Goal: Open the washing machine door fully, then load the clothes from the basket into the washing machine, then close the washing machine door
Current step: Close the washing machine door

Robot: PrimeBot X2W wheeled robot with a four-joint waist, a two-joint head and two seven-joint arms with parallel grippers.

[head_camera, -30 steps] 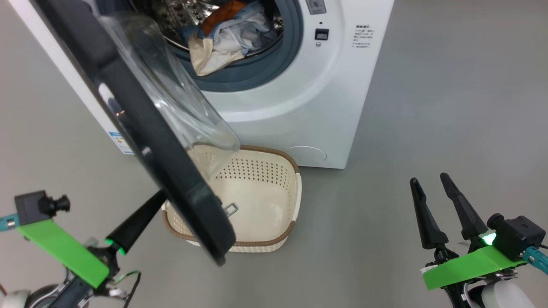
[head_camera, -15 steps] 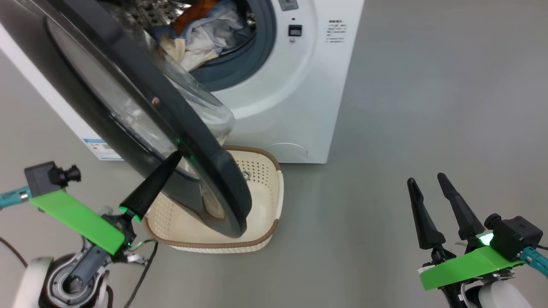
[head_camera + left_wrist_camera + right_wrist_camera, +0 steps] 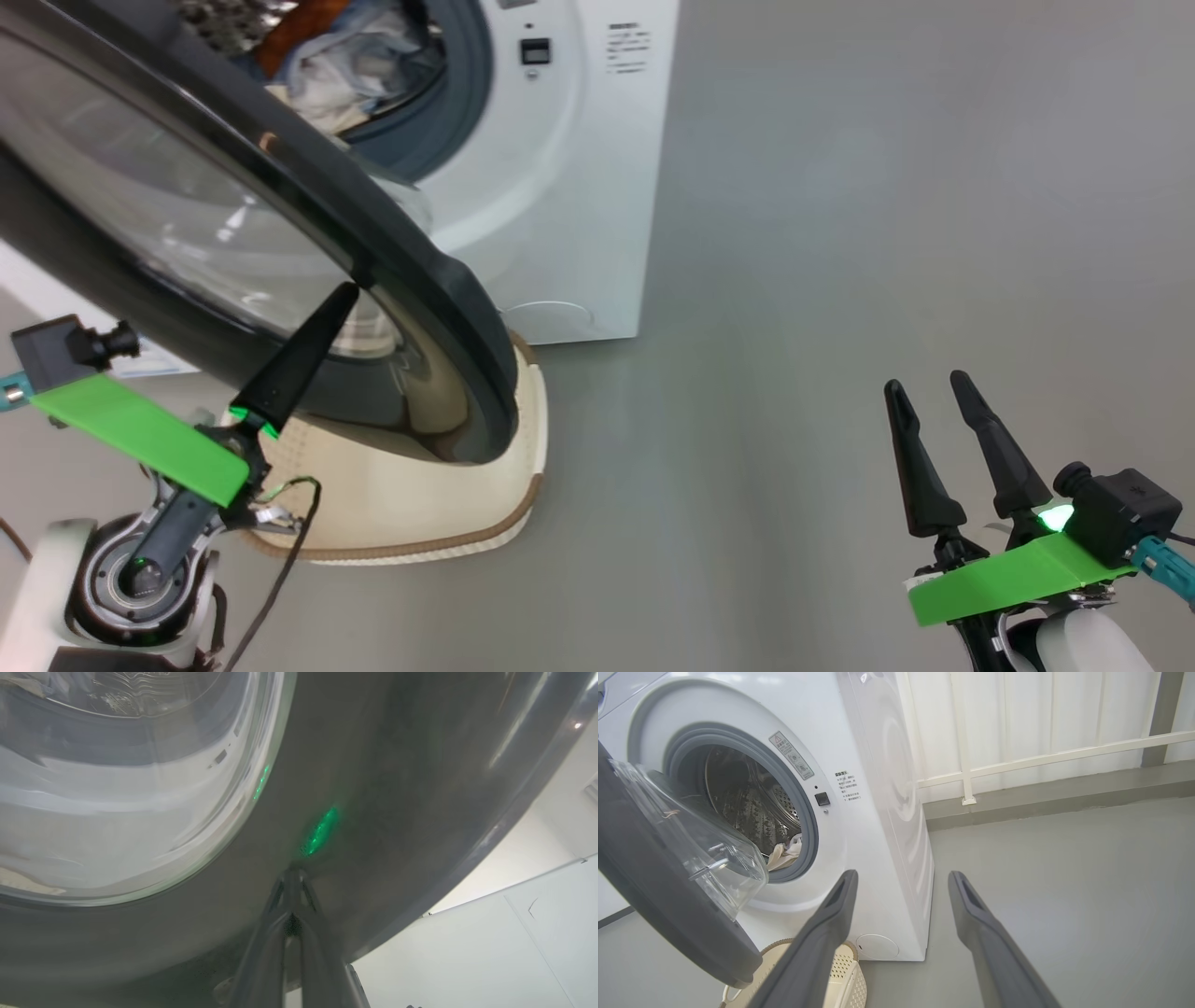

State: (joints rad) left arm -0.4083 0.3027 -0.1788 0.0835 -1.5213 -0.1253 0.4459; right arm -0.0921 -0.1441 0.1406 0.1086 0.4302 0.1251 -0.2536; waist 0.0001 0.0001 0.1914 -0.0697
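All floor [image 3: 840, 233] grey, white railing [image 3: 962, 746]; left end effector [image 3: 346, 292] closed against washing machine door [image 3: 420, 280], right end effector [image 3: 924, 381] wide.

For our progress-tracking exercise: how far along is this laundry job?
Done: the clothes lie in the washing machine; the basket looks empty. In hand: the shut left end effector presses the washing machine door. Left: the door, half open, needs shutting.

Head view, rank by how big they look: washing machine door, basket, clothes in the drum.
1. washing machine door: largest, though nearest the camera, which inflates it.
2. basket: partly hidden by the door.
3. clothes: smallest.
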